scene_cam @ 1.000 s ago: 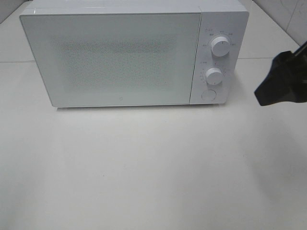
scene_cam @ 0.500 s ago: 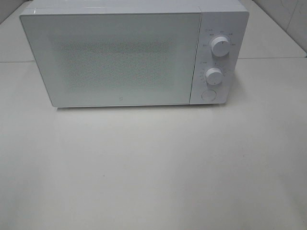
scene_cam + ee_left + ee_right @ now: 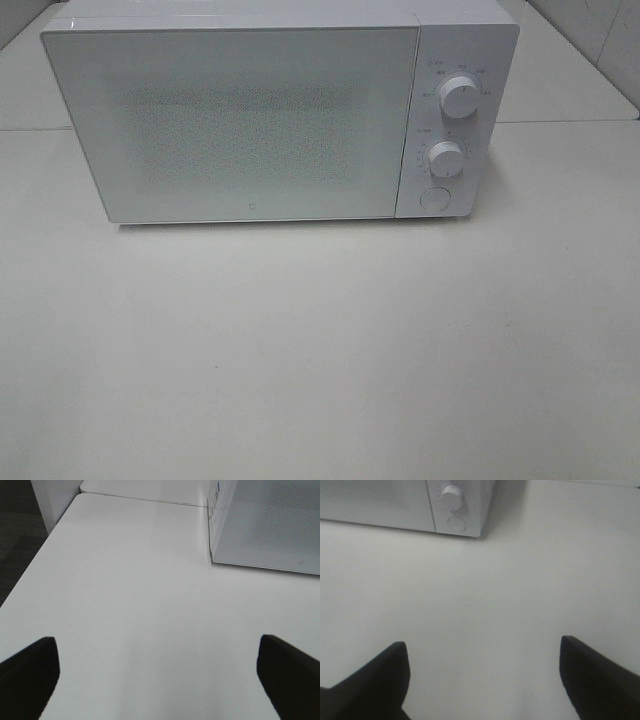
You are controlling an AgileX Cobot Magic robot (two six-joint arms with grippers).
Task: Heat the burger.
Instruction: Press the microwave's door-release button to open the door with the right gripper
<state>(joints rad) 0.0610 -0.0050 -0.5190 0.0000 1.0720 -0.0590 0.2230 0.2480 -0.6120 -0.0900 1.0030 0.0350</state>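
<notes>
The burger is out of view in every frame. A white microwave [image 3: 260, 110] stands at the back of the table with its door shut; two round knobs [image 3: 458, 97] and a round button sit on its right panel. Neither arm shows in the exterior high view. In the left wrist view my left gripper [image 3: 160, 680] is open over bare table, with the microwave's door corner [image 3: 270, 525] ahead of it. My right gripper [image 3: 482, 680] is open over bare table too, and the microwave's lower knob [image 3: 451, 497] lies beyond it. Nothing is between either pair of fingers.
The white table [image 3: 320, 350] stretches in front of the microwave. Its edge and dark floor [image 3: 17, 535] show in the left wrist view. A tiled wall [image 3: 600, 30] rises at the back right.
A second ago the right gripper stood at the right edge of the exterior high view beside the microwave. It has since withdrawn out of that view. The microwave has not moved.
</notes>
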